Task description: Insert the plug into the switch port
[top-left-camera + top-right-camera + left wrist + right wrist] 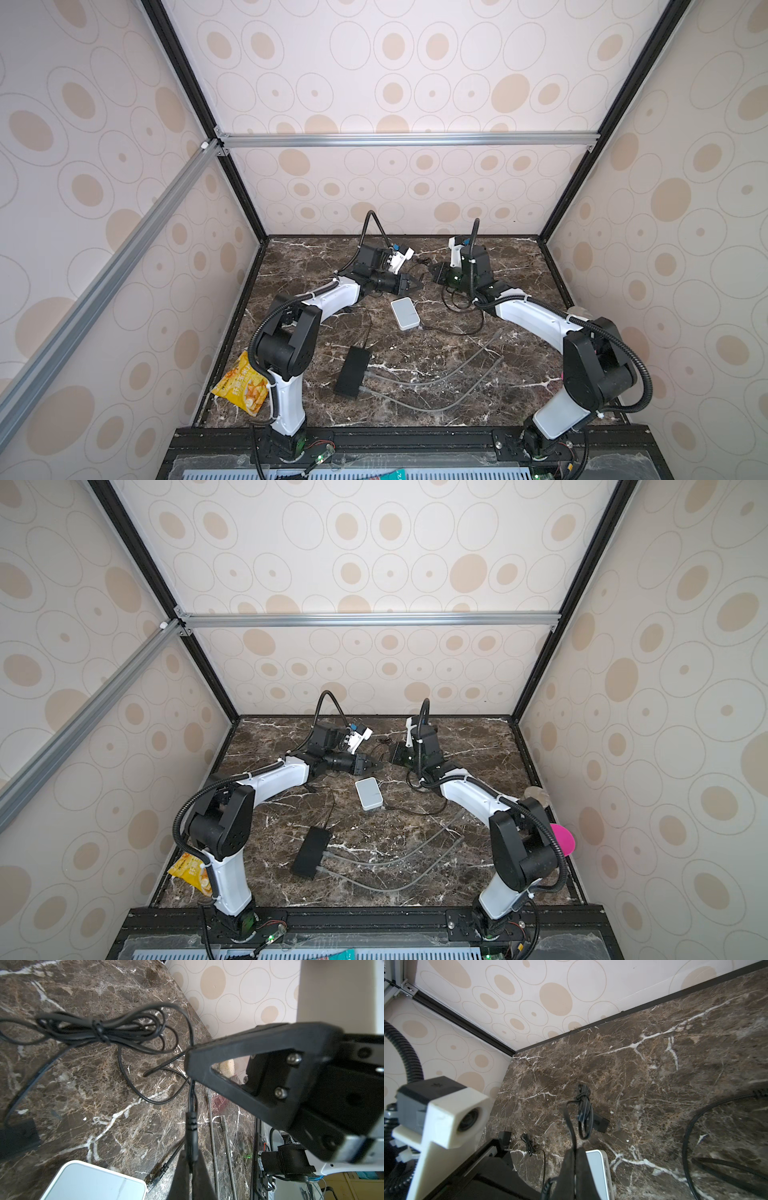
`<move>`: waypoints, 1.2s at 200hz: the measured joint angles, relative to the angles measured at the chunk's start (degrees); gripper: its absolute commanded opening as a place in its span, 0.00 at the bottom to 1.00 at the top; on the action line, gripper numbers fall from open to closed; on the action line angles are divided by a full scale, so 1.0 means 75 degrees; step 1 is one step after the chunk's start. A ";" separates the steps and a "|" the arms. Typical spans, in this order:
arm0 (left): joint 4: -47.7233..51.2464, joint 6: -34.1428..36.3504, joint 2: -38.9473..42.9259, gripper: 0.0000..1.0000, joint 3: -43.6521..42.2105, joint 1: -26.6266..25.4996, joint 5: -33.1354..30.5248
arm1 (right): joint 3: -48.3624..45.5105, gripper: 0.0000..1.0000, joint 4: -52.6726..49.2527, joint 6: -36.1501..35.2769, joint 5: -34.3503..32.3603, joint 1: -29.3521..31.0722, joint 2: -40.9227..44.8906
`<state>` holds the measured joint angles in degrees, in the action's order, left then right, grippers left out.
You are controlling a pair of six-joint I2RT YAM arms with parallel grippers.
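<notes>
In the left wrist view my left gripper [192, 1164] is shut on a black barrel plug [191, 1132], whose thin black cable [192, 1093] runs up to the tip of my right gripper [199, 1064]. In the right wrist view my right gripper [576, 1162] is shut on that cable [569, 1122]. The white switch [404, 313] lies flat on the marble just in front of both grippers, and its side ports [607, 1167] show beside the right gripper. In both top views the left gripper [419, 286] and right gripper [434, 272] face each other tip to tip above the table.
A black box [352, 372] with two grey cables [436, 382] lies near the front centre. Bundled black cable [99, 1032] and black adapters [598, 1124] lie on the marble table [519, 270] behind the grippers. A yellow snack bag [241, 386] sits by the left arm's base.
</notes>
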<state>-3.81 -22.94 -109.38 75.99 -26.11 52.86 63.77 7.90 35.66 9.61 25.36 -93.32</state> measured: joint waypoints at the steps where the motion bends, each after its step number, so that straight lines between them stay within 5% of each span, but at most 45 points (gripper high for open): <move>1: 0.0000 0.0000 0.0000 0.02 0.0000 0.0003 0.0000 | -0.0006 0.00 -0.0006 0.0000 -0.0003 0.0000 0.0003; 78: -0.0058 0.0000 0.0012 0.00 -0.0017 0.0032 0.0029 | -0.0294 0.00 -0.0358 -0.0023 -0.0163 -0.0044 0.0242; 108: 0.0032 0.0085 0.0012 0.00 -0.0003 0.0047 -0.0003 | -0.0294 0.37 -0.0376 -0.0233 0.0181 -0.0093 0.0265; 139: 0.1128 0.0816 -0.0035 0.00 0.0513 0.0085 -0.0318 | -0.0291 0.36 -0.0577 -0.0970 0.1445 -0.0408 0.0431; 178: 0.2352 0.1856 -0.0134 0.00 0.1145 0.0082 -0.0793 | -0.0108 0.24 -0.1862 -0.2771 0.2142 -0.0734 0.1419; 240: 0.3719 0.3115 -0.0300 0.00 0.1332 -0.0262 -0.0749 | 0.0076 0.23 -0.3908 -0.6767 0.2326 -0.0618 0.2594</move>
<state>24.08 0.43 -111.63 85.97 -28.08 47.24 64.34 -21.41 -15.09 27.05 20.73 -73.87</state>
